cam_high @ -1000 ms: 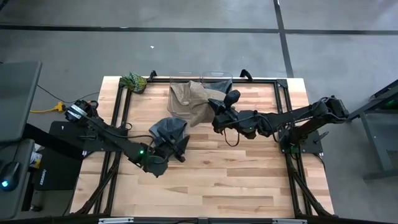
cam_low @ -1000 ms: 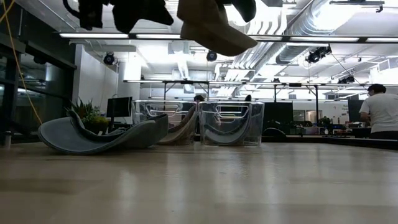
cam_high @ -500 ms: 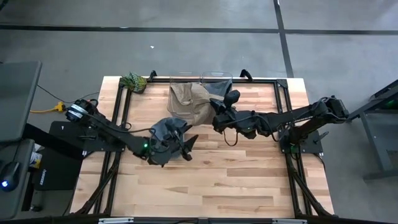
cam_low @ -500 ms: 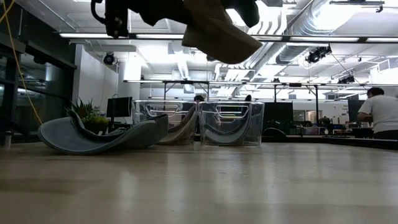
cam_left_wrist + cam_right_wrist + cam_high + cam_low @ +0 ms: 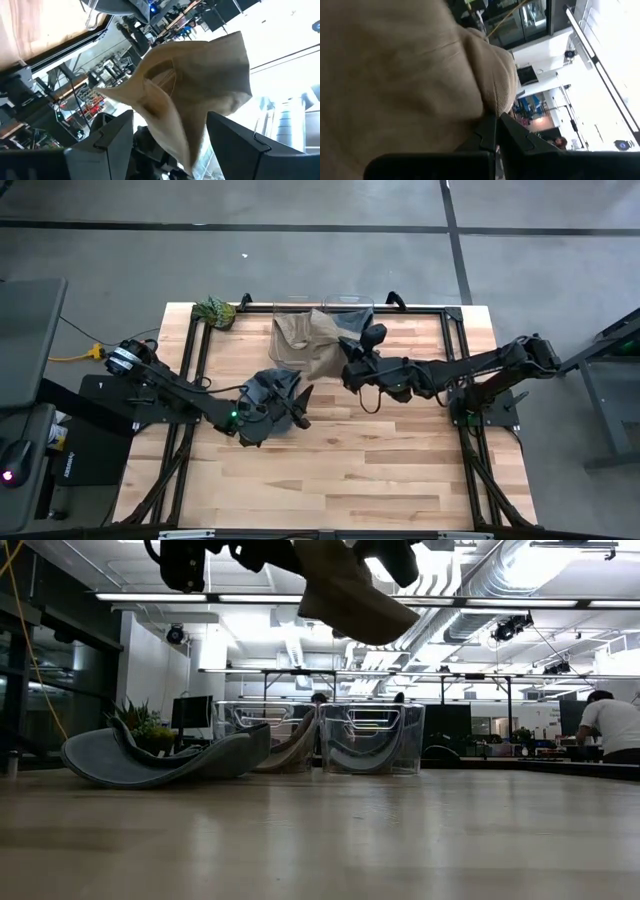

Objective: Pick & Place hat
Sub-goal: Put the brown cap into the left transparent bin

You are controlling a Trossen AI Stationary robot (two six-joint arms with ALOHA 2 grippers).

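Two grippers aloft: right gripper (image 5: 347,369) pinches soft tan hat (image 5: 312,348); left gripper (image 5: 300,406) spread, empty.

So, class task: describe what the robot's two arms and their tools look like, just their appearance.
Both arms are dark, slim and jointed. The left arm shows a small green light near its wrist and a round silver-ringed joint at its base. The right arm carries a looping black cable under its wrist. The left tool has flat dark angular fingers; the right tool has narrow dark ones.

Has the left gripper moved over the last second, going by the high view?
Yes. The left gripper has swung right and toward the clear bins, away from the table's near edge, now closer to the tan hat.
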